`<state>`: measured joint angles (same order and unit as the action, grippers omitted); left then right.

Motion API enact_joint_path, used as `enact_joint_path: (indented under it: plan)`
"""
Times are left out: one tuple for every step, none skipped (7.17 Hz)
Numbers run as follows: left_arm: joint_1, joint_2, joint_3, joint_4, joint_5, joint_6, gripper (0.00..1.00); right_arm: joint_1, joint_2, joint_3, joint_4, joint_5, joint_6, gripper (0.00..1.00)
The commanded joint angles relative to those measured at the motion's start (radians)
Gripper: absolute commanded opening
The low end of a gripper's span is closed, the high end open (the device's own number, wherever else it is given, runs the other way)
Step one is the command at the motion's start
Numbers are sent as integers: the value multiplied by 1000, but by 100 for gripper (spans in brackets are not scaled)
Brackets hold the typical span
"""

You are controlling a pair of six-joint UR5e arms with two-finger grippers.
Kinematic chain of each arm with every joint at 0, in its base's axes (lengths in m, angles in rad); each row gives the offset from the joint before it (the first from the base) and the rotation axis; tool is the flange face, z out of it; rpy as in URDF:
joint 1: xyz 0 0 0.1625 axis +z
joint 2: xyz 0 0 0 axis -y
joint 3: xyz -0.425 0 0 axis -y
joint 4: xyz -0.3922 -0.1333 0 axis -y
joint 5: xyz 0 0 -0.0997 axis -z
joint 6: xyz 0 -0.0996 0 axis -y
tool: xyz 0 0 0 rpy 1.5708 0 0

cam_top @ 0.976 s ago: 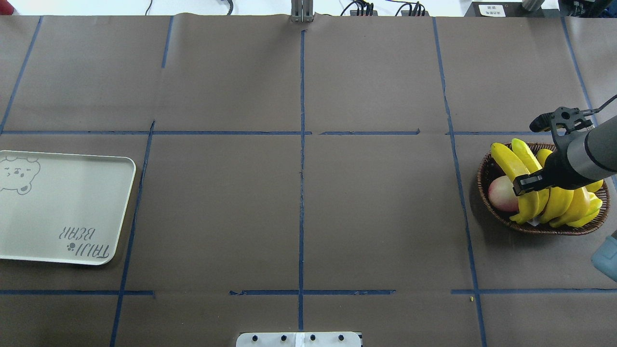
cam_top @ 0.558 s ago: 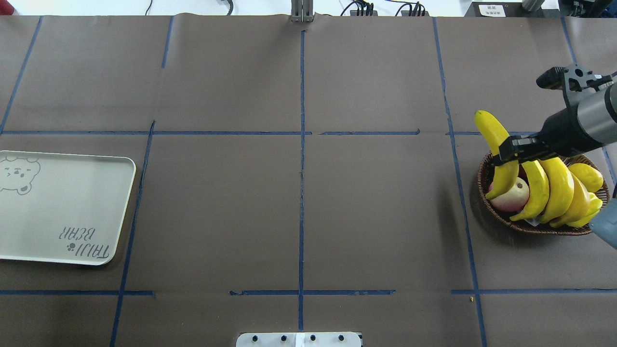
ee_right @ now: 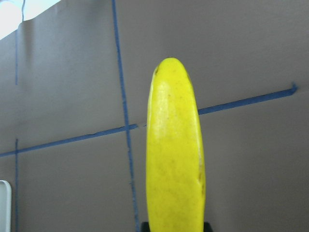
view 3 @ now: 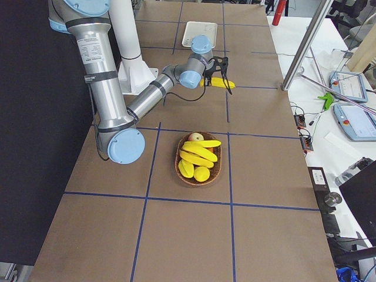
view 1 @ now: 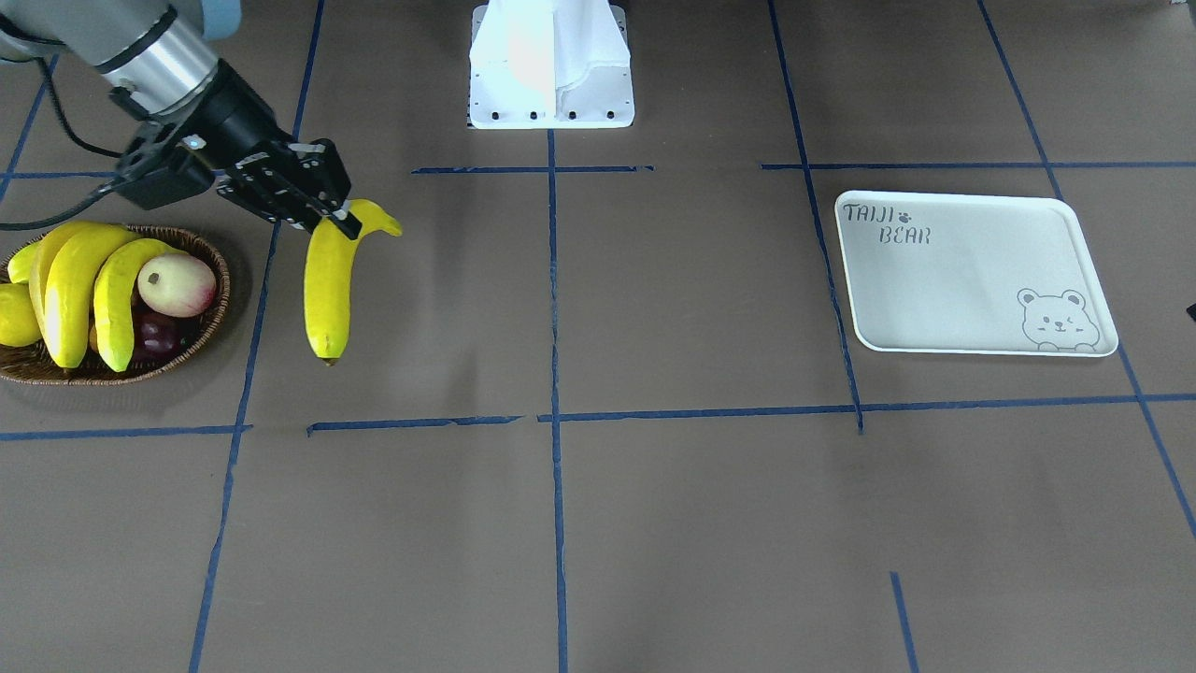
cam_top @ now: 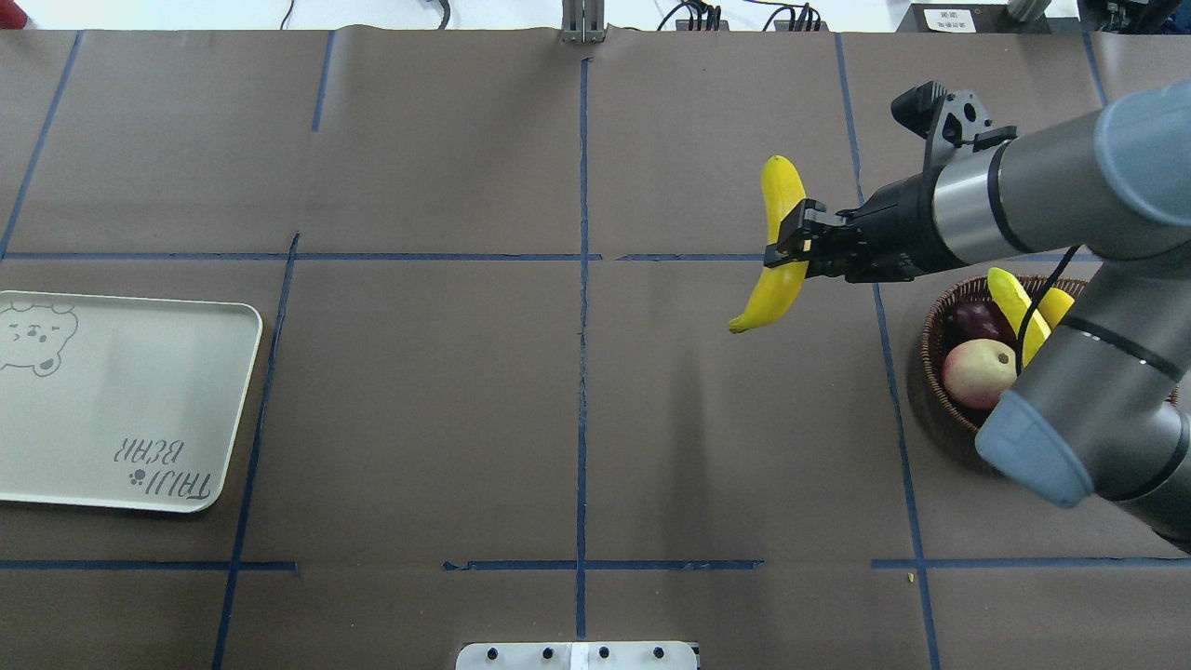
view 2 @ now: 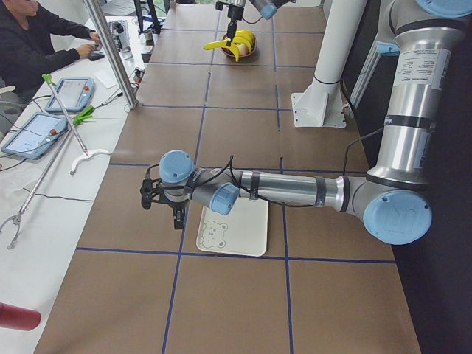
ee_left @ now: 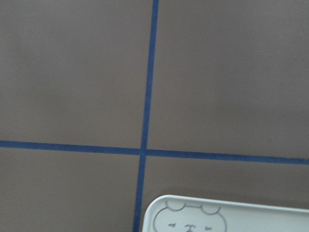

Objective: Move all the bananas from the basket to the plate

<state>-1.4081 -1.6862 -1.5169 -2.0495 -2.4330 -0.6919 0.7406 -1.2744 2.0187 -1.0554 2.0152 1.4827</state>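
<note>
The worktop (cam_top: pixel 419 400) fills every view. It is covered with brown paper and divided into rectangles by blue tape (cam_top: pixel 582 372). Along its operators' side I see a white side desk (view 2: pixel 44 192) with 2 tablets (view 2: pixel 70 92), and a person (view 2: pixel 33 44) in a dark sleeve sits there. The robot's white base column (view 1: pixel 549 56) stands at the worktop's opposite edge.

The right arm (cam_top: pixel 1023 195) reaches out over the basket toward the middle of the worktop. The left arm (view 2: pixel 295 190) lies stretched high above the worktop, its wrist near the plate (view 1: pixel 962 280). This white plate lies at the robot's left end, well apart from the basket (view 1: pixel 112 376), which sits at the right end.

In the basket lie 3 bananas (view 1: pixel 67 290), a reddish round fruit (view 1: pixel 177 283) and a dark purple fruit (view 1: pixel 159 336).

1 banana (view 1: pixel 327 280) is outside the basket, held in the air just beside it on the plate's side. The right fingers (cam_top: pixel 784 249) are clamped on this banana.

The left fingers (view 2: pixel 177 216) point down near the plate's bear corner. I cannot tell if they are apart or together.
</note>
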Motion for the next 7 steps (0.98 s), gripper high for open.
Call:
enact_joint_path:
  plan:
    - [147,-56,-6,-261,-12,-446,100,-177,85,-5,54,-209,103,1]
    - [226,-117,7,-349,-12,-575,99,-229,111,-12,52,-237,102,1]
    - [304,-194,4,-356,-11,-647,99,-265,165,-65,52,-240,94,1]
    - [364,-276,-3,-360,-11,-787,99,-279,208,-102,46,-251,84,1]
    - [391,-367,-2,-357,-11,-896,99,-297,240,-138,43,-254,35,1]
    - [429,-429,-5,-359,-3,-1007,99,-305,271,-162,41,-265,9,1]
    - [472,-475,-6,-363,5,-1100,99,-316,277,-166,41,-265,10,1]
